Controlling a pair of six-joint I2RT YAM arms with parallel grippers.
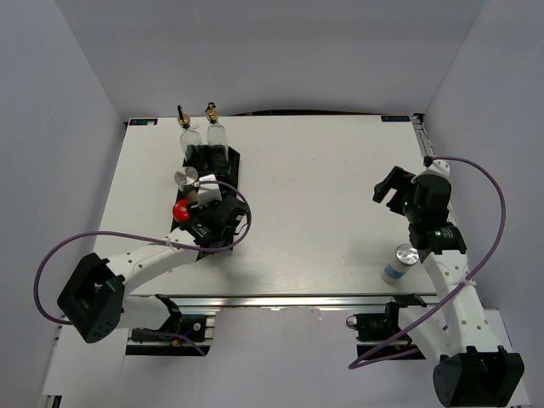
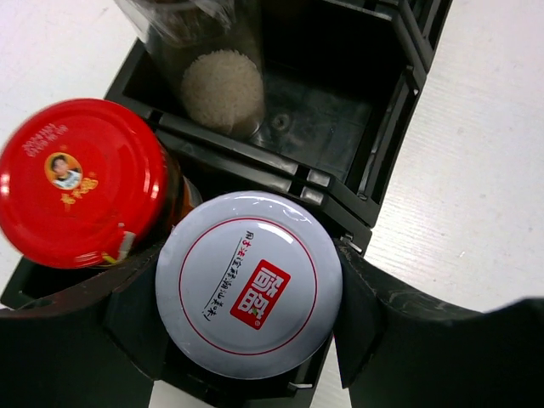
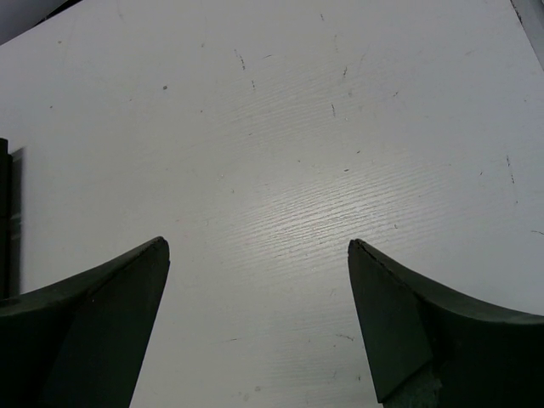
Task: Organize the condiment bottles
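Note:
My left gripper (image 2: 246,270) is shut on a silver-lidded shaker with a red label (image 2: 248,285) and holds it over a near compartment of the black tray (image 2: 340,127). It stands right beside the red-capped dark jar (image 2: 81,183). A beige shaker (image 2: 223,89) stands in the compartment behind. In the top view my left gripper (image 1: 206,212) hides the held shaker. The red cap (image 1: 181,209), the beige shaker's lid (image 1: 185,177) and two clear gold-topped bottles (image 1: 190,136) (image 1: 214,129) show in the tray (image 1: 229,161). My right gripper (image 1: 389,185) (image 3: 257,246) is open and empty. A blue-white shaker (image 1: 398,263) stands near its arm.
The tray has an unfilled compartment (image 2: 319,110) to the right of the beige shaker. The white table (image 1: 323,204) stretches between the tray and the right arm. Purple cables loop round both arms.

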